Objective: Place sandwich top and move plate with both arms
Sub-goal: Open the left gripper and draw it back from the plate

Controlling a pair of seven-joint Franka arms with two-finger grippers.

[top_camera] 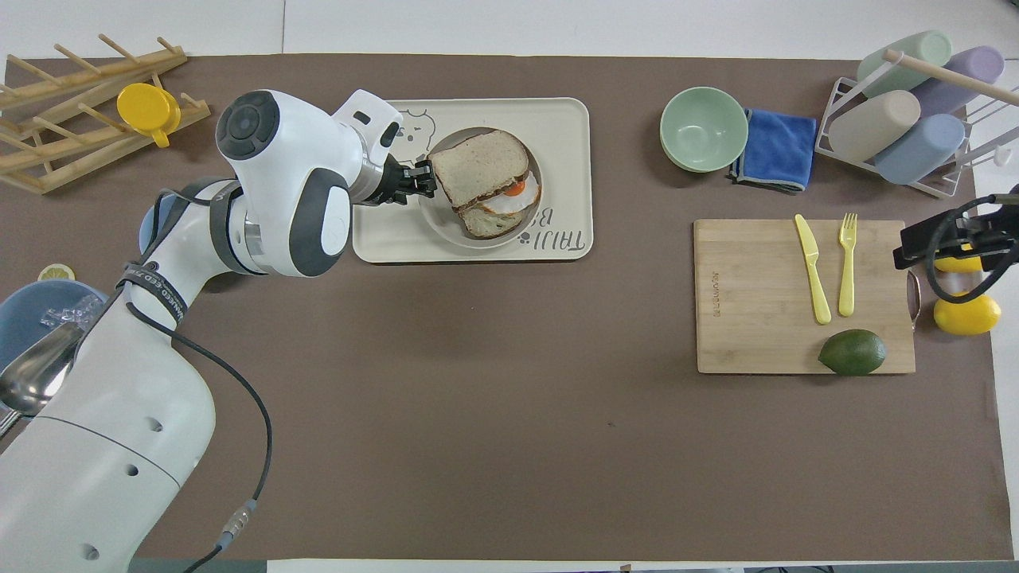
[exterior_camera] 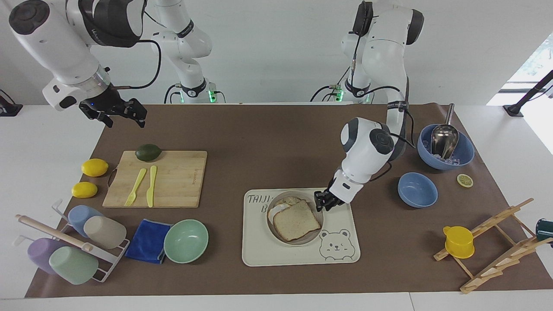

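Observation:
The sandwich top (exterior_camera: 297, 220) lies on the egg-topped slice (top_camera: 509, 203) on the round beige plate (exterior_camera: 299, 242). The plate stands on the cream bear tray (exterior_camera: 276, 255). My left gripper (exterior_camera: 322, 203) is low at the plate's rim on the side toward the left arm's end and is opening to let go of that rim. In the overhead view the left gripper (top_camera: 422, 179) meets the plate (top_camera: 443, 228) beside the sandwich top (top_camera: 480, 169). My right gripper (exterior_camera: 114, 113) waits open and empty in the air over the mat's edge at the right arm's end.
A cutting board (exterior_camera: 157, 178) holds an avocado, a yellow fork and a knife. Two lemons (exterior_camera: 94, 167) lie beside it. A mint bowl (exterior_camera: 185, 240), a blue cloth and a cup rack stand toward the right arm's end. Blue bowls (exterior_camera: 417, 189) and a wooden rack stand toward the left arm's end.

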